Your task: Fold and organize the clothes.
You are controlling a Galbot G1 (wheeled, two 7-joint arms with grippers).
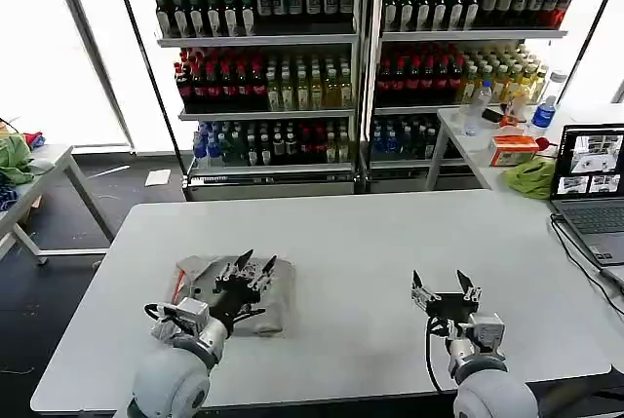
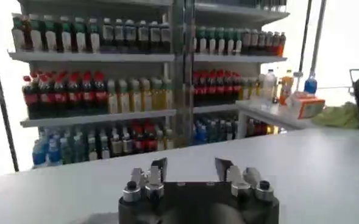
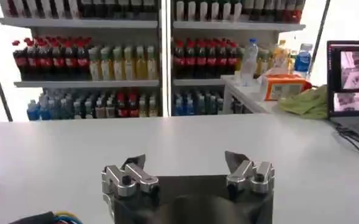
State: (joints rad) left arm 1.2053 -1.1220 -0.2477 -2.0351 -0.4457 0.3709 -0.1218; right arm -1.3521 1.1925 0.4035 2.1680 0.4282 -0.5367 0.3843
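While both arms hang low over the near edge of the white bench (image 1: 370,243), seen from the head camera, the grey shirt (image 1: 234,291) lies as a flat, folded rectangle under the left gripper (image 1: 255,262), whose jaws stand apart and hold nothing; the right gripper (image 1: 443,284) hovers well apart over bare bench, jaws likewise spread and empty. From here I'd worry that a pinch into that rectangle takes several layers at once and drags the fold askew, or pulls the shirt toward the edge. Over the left wrist, the left gripper (image 2: 190,168) shows open fingers against the drinks shelves (image 2: 100,91), aimed level, so a descent could miss the cloth. Over the right wrist, the right gripper (image 3: 186,163) is open too, with the laptop (image 3: 350,79) close enough to catch on a wide swing.
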